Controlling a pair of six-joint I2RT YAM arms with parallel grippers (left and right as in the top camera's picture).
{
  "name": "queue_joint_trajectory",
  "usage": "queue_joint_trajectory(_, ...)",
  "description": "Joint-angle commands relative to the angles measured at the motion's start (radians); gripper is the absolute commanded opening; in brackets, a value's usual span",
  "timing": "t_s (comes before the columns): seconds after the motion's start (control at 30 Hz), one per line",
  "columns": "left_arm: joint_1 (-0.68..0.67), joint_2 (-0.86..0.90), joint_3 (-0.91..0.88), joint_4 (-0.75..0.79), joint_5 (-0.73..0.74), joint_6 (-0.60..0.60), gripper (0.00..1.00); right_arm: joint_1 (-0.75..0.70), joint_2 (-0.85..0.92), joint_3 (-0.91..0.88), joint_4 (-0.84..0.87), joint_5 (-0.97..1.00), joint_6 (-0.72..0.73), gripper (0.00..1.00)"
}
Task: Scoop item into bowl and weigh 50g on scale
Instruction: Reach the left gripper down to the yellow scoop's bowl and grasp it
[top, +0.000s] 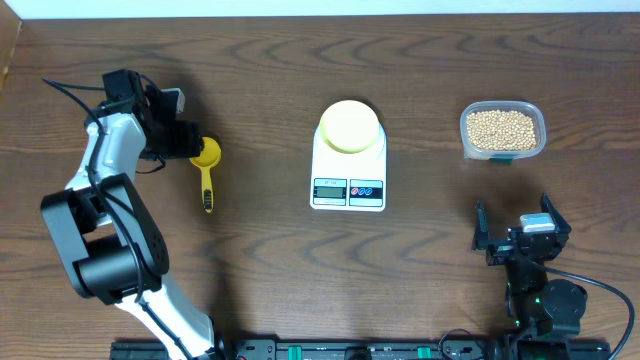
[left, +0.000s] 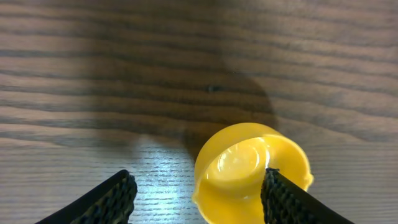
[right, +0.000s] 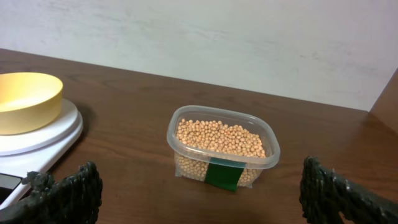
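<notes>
The tan beans (top: 501, 127) fill a clear plastic tub (top: 503, 150) at the back right; they also show in the right wrist view (right: 219, 139). The pale yellow-green bowl (top: 349, 126) sits on the white scale (top: 348, 186) at table centre, and also shows at the left of the right wrist view (right: 26, 99). A yellow scoop (top: 206, 165) lies at the left, cup toward the back. My left gripper (top: 192, 140) is open over the scoop's cup (left: 249, 171), with one finger at its right side. My right gripper (top: 515, 238) is open and empty at the front right, facing the tub.
The tub (right: 268, 158) has a green label on its near side. The table's back edge meets a pale wall (right: 249, 43). Dark wood table (top: 270, 250) surrounds the objects.
</notes>
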Motion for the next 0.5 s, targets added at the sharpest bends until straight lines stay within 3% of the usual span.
queue_joint_trajectory(0.0, -0.008, 0.024, 0.019, 0.008, 0.013, 0.009, 0.65, 0.005, -0.006, -0.002, -0.004, 0.003, 0.010, 0.99)
queue_joint_trajectory(0.17, -0.014, 0.049, 0.018, 0.015, 0.013, 0.010, 0.64, 0.005, -0.006, -0.002, -0.004, 0.003, 0.010, 0.99)
queue_joint_trajectory(0.3, -0.014, 0.055, 0.016, 0.021, 0.013, 0.009, 0.58, 0.005, -0.006, -0.002, -0.004, 0.003, 0.010, 0.99)
queue_joint_trajectory(0.37, -0.016, 0.055, 0.016, 0.020, 0.013, 0.009, 0.50, 0.005, -0.006, -0.002, -0.004, 0.003, 0.010, 0.99)
queue_joint_trajectory(0.47, -0.019, 0.056, 0.001, 0.033, 0.013, 0.009, 0.48, 0.005, -0.006, -0.002, -0.004, 0.003, 0.010, 0.99)
